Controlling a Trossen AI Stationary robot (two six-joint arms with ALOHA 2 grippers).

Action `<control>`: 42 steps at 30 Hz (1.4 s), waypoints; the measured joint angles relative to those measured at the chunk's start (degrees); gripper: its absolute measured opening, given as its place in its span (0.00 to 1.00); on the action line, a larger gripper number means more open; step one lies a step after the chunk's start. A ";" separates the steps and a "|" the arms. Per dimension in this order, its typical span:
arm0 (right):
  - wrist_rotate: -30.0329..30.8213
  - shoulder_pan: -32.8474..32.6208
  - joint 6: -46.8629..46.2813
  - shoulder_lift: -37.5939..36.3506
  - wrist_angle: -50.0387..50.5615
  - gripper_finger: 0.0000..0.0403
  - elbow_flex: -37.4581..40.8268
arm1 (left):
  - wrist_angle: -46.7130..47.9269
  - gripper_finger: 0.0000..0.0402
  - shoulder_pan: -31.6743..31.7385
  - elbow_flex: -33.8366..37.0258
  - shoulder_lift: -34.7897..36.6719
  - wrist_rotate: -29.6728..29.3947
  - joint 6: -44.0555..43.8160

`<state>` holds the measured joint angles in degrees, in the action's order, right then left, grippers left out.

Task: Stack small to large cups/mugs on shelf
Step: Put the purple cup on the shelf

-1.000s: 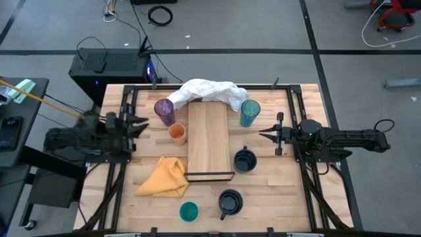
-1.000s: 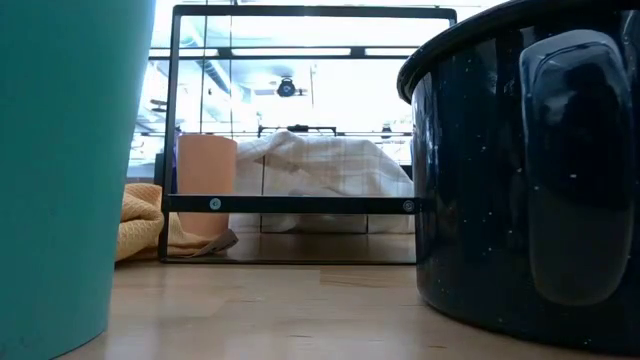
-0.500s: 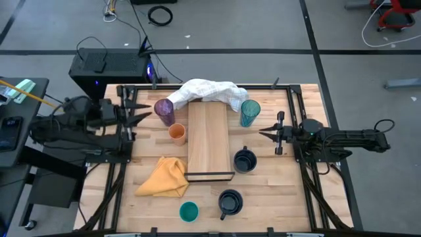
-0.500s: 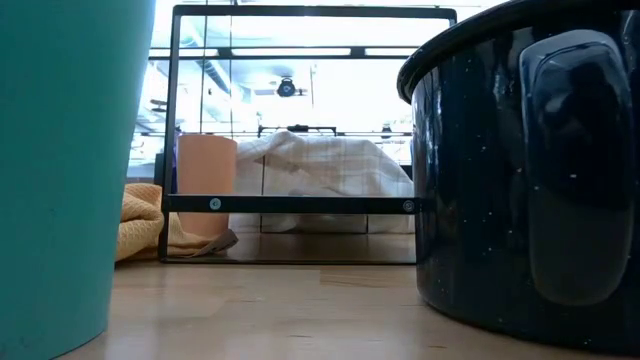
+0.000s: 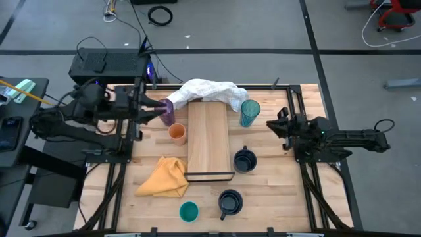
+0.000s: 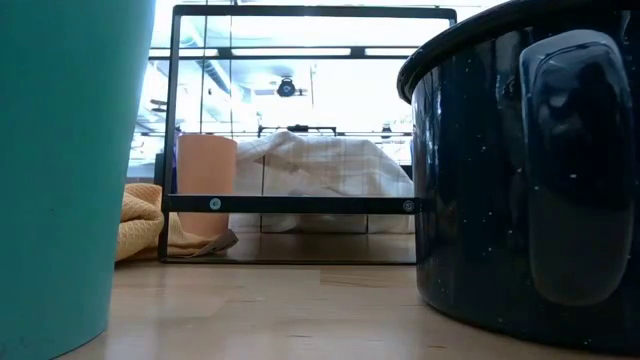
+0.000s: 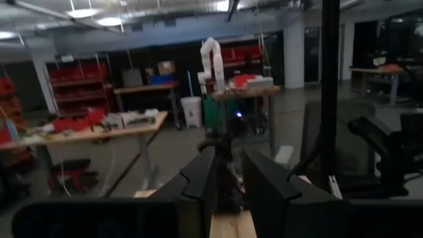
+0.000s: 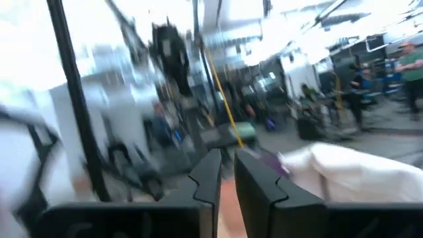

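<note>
The shelf [image 5: 209, 141] lies lengthwise mid-table, its dark rim [image 5: 210, 176] at the near end and its far end under a white cloth [image 5: 204, 92]. A purple tumbler [image 5: 166, 114] and an orange cup [image 5: 177, 133] stand to its left, a teal tumbler [image 5: 249, 112] and a navy mug [image 5: 245, 160] to its right. A second navy mug [image 5: 229, 203] and a short teal cup [image 5: 189, 211] stand near the front edge. My left gripper [image 5: 155, 110] is raised above the table by the purple tumbler, its fingers [image 7: 201, 182] a narrow gap apart and empty. My right gripper [image 5: 273, 125] hangs right of the teal tumbler, narrowly open and empty.
A crumpled yellow cloth [image 5: 164, 176] lies left of the shelf's near end. Dark frame rails [image 5: 125, 141] run along both table sides. In the low view the teal cup [image 6: 60, 170] and a navy mug [image 6: 530, 170] fill the foreground, with the shelf's rim [image 6: 300, 203] behind.
My left arm has risen from its rest at the table's left edge and reached toward the purple tumbler, its gripper now pointing about level. My right gripper has rolled about its own line and tipped upward, rising with barely any sideways shift. No cup has moved.
</note>
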<state>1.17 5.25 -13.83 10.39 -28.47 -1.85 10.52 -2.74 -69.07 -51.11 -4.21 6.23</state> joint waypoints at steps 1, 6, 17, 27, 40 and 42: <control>-0.07 -0.07 -3.12 0.00 -2.22 0.13 0.00 | 0.01 0.21 -0.03 -0.14 -0.91 0.30 -0.92; -3.34 -1.21 -8.55 0.01 -8.75 0.13 -0.92 | -1.97 0.23 -0.02 -0.38 -4.39 1.16 -2.97; -5.66 -6.79 -14.30 7.63 -8.07 0.13 -18.34 | -7.08 0.21 -0.02 -0.40 -7.13 1.10 -7.85; -15.83 -14.14 -18.40 28.48 1.76 0.13 -36.30 | -6.28 0.22 -1.17 -0.45 -10.20 5.74 -13.21; -14.97 -14.98 -9.53 34.07 39.84 0.13 -59.07 | 16.78 0.20 0.20 -0.42 -10.61 -3.29 -16.48; -14.17 -14.98 -8.95 34.03 42.91 0.13 -60.61 | 22.24 0.20 1.16 -0.42 -10.65 -3.56 -17.85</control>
<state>-13.00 -9.74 -22.78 44.42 14.44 -62.46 32.76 -1.58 -69.49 -61.75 -7.77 -11.62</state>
